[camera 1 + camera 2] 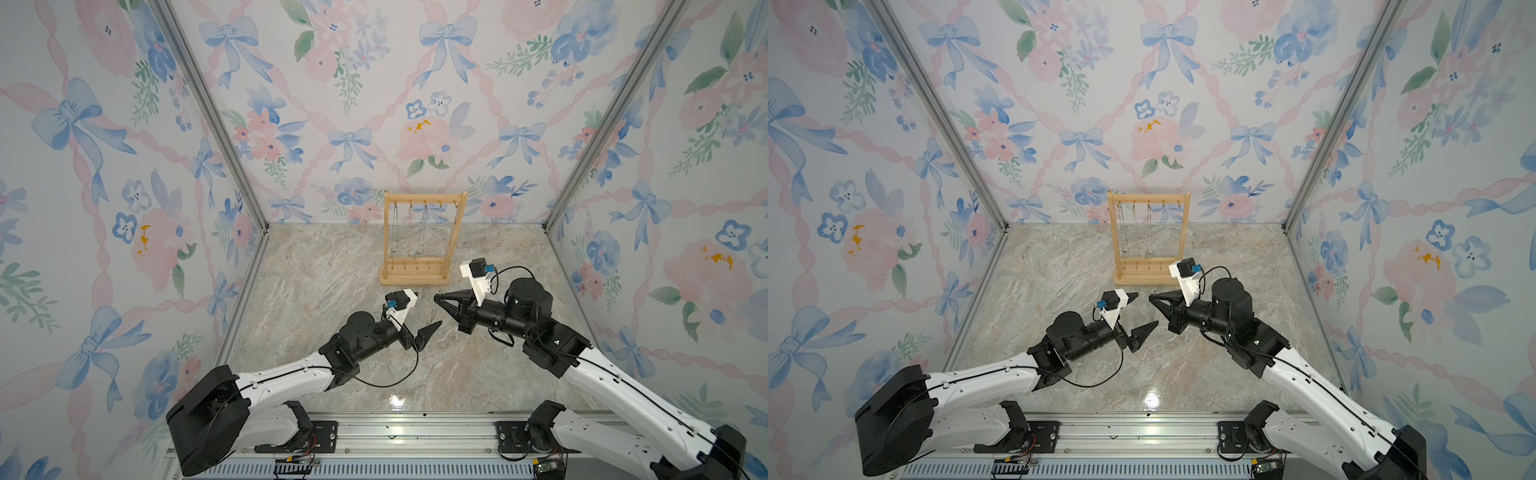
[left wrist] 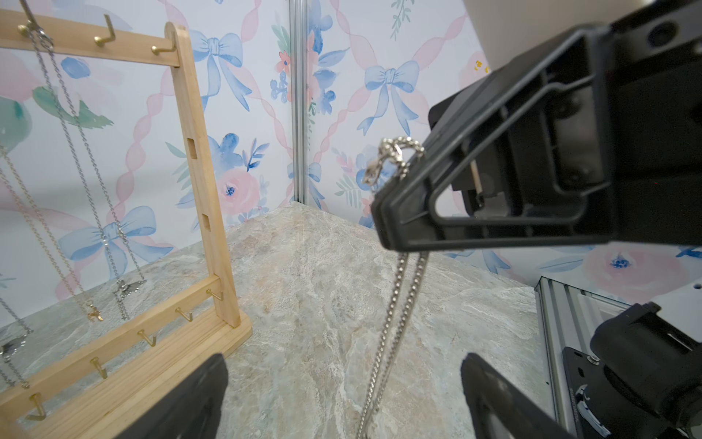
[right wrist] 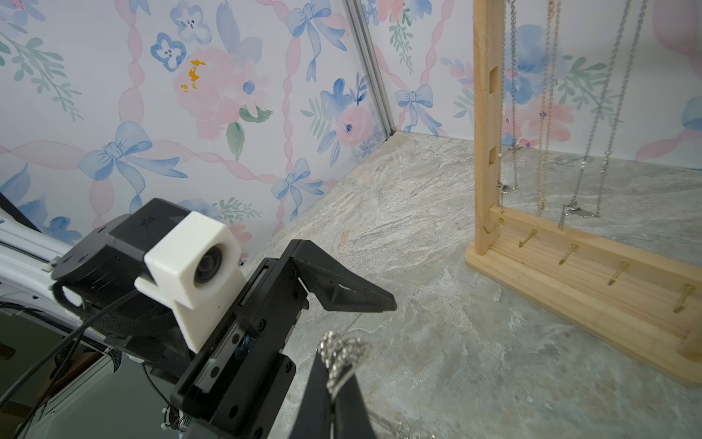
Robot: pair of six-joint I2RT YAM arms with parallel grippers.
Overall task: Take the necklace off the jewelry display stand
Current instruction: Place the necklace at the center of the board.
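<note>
The jewelry display stand is a light wooden frame standing upright at the back of the table, also seen in the left wrist view and the right wrist view. The necklace, a silver chain, is off the stand. My right gripper is shut on its top, just in front of the stand's base. The chain hangs down between the spread fingers of my left gripper, which is open and not touching it.
Other chains still hang from the stand's top hooks. The marble tabletop is boxed in by floral walls on three sides. An aluminium rail runs along the front edge, where both arms are mounted.
</note>
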